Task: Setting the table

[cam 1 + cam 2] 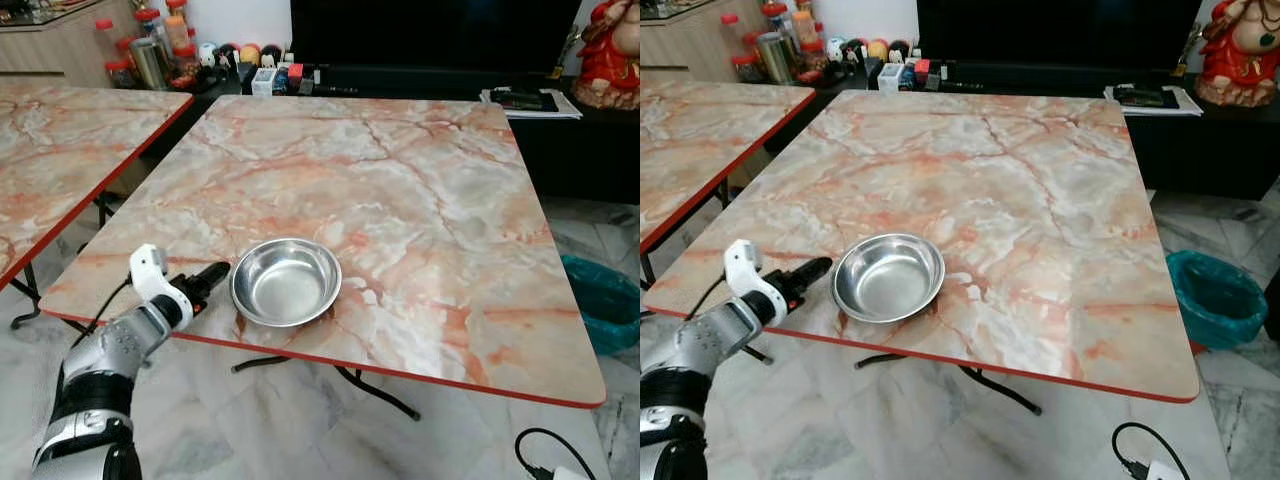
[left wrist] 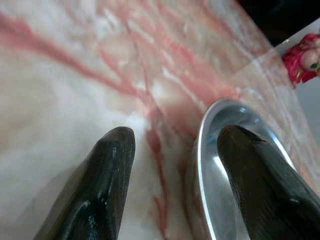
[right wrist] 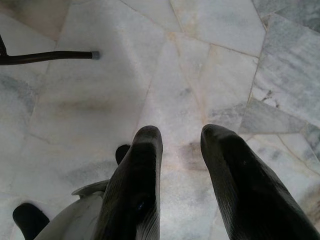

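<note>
The surface [image 1: 420, 200] is marbled in cream and pale grey with salmon-orange veins, edged by a thin red band. A second surface [image 1: 60, 150] to the left carries the same pattern and red edge. The bowl [image 1: 286, 281] is bright silver, mirror-like inside. The left arm [image 1: 110, 360] is silver with a white wrist piece, and the left gripper [image 1: 213, 274] has black jaws. The right gripper [image 3: 182, 150] is black too, over a floor [image 3: 200, 60] of pale grey-white marble slabs with darker seams. A teal bin [image 1: 605, 300] stands at the right, a red figurine [image 1: 610, 50] behind, and what seem to be red-capped jars [image 1: 150, 40] at the back left.
</note>
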You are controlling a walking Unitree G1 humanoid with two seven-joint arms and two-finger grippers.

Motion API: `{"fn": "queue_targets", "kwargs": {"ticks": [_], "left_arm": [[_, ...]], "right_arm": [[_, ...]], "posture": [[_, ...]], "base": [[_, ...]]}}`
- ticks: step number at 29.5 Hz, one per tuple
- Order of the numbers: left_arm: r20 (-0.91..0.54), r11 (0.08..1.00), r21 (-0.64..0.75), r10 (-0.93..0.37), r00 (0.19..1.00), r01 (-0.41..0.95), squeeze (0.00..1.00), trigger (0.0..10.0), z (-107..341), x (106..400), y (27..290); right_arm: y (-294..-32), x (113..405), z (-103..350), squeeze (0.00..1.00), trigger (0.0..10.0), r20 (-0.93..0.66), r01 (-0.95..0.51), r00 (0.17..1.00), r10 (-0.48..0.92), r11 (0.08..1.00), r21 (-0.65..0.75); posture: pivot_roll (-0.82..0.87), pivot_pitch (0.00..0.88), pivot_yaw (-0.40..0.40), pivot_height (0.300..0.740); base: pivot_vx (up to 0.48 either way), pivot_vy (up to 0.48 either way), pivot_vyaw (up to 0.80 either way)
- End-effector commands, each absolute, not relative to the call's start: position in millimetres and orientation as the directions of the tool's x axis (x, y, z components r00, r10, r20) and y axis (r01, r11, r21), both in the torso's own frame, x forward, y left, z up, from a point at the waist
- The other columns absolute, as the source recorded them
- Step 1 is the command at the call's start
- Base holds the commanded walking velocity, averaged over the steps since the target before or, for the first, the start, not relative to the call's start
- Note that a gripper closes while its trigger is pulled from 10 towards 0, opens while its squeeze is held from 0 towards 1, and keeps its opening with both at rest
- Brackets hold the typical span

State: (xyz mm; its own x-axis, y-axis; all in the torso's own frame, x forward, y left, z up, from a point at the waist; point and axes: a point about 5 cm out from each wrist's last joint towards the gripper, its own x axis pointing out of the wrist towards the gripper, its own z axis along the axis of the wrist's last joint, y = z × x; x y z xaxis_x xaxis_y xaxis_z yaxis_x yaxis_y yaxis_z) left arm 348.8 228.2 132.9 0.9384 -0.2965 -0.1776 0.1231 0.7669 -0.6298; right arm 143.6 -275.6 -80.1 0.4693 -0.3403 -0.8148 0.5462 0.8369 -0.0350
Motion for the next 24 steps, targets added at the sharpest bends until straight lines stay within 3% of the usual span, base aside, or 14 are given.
{"fn": "queue_targets", "kwargs": {"ticks": [1,6,14,23,24], "left_arm": [[-0.16,0.774,-0.621,-0.282,0.946,0.126,0.0,10.0,138.3,346.0,234.7],[-0.11,0.765,-0.621,-0.299,0.948,0.169,0.0,10.0,146.5,343.9,234.7],[-0.075,0.839,-0.445,-0.382,0.921,0.312,0.0,10.0,156.2,315.8,248.1],[-0.2,0.851,-0.283,-0.503,0.841,0.442,0.0,10.0,148.3,276.8,262.6],[-0.265,0.843,-0.214,-0.537,0.801,0.494,0.0,10.0,145.8,267.2,265.9]], "right_arm": [[-275.6,139.6,-81.6,0.0,10.0,-0.821,0.552,0.459,-0.34,0.833,-0.036],[-275.2,139.9,-81.6,0.0,10.0,-0.821,0.55,0.46,-0.339,0.834,-0.036],[-274.6,139.2,-82.1,0.0,10.0,-0.82,0.555,0.459,-0.341,0.831,-0.034],[-275.2,139.2,-81.9,0.0,10.0,-0.821,0.552,0.459,-0.34,0.833,-0.036],[-275.5,139.4,-81.7,0.0,10.0,-0.821,0.55,0.459,-0.34,0.834,-0.037]], "posture": [[0.03,0.077,0.041,0.74],[0.02,0.071,0.043,0.74],[0.02,0.067,0.049,0.74],[0.03,0.075,0.043,0.74],[0.03,0.076,0.041,0.74]], "base": [[0.0,0.0,0.0],[0.0,0.0,0.0],[0.0,0.0,0.0],[0.0,0.0,0.0],[0.0,0.0,0.0]]}}
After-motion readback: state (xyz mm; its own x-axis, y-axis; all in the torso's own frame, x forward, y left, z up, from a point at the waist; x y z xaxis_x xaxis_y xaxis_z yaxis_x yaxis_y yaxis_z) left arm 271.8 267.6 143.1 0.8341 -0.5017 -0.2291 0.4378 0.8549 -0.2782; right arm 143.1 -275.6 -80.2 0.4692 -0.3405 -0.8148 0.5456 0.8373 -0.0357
